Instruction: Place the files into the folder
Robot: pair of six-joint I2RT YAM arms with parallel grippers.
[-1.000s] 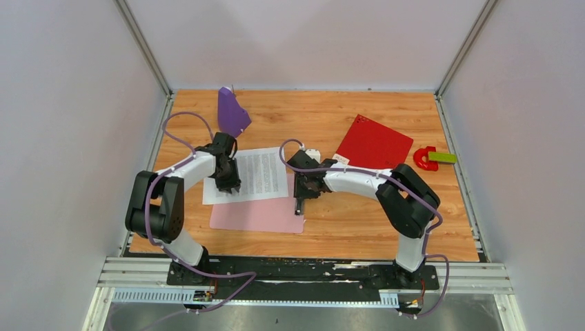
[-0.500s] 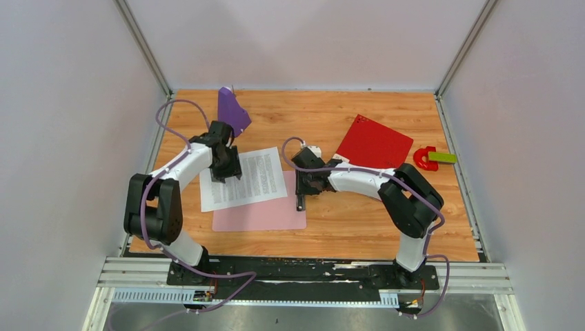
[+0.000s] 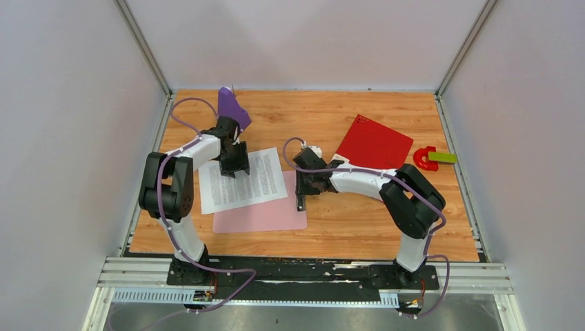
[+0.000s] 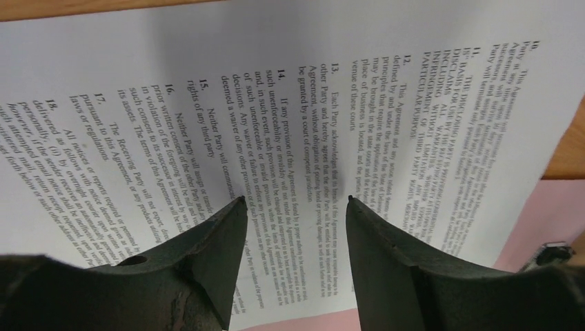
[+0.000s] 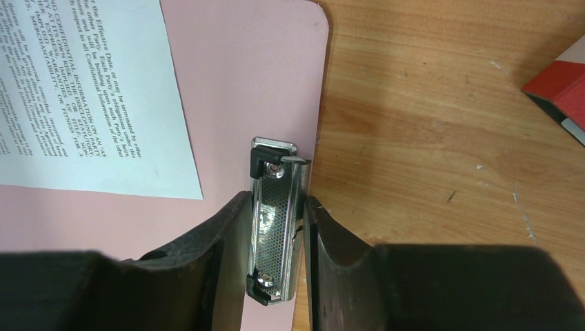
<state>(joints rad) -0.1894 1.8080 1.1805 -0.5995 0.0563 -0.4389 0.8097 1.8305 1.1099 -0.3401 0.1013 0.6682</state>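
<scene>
You have the sheets (image 3: 241, 181) left of centre on the table (image 3: 359, 221). Their near right part lies over the clipboard (image 3: 269, 215), which juts out toward you. The clip (image 5: 274, 234) sits at the clipboard's right edge, between the fingers of the right gripper (image 5: 276, 198). The left gripper (image 4: 295, 200) is over the sheets' far part. The folder (image 3: 374, 143) lies flat to the right and farther back, apart from the clipboard.

One red folder (image 3: 373, 142), one pink clipboard (image 3: 265, 212)
</scene>
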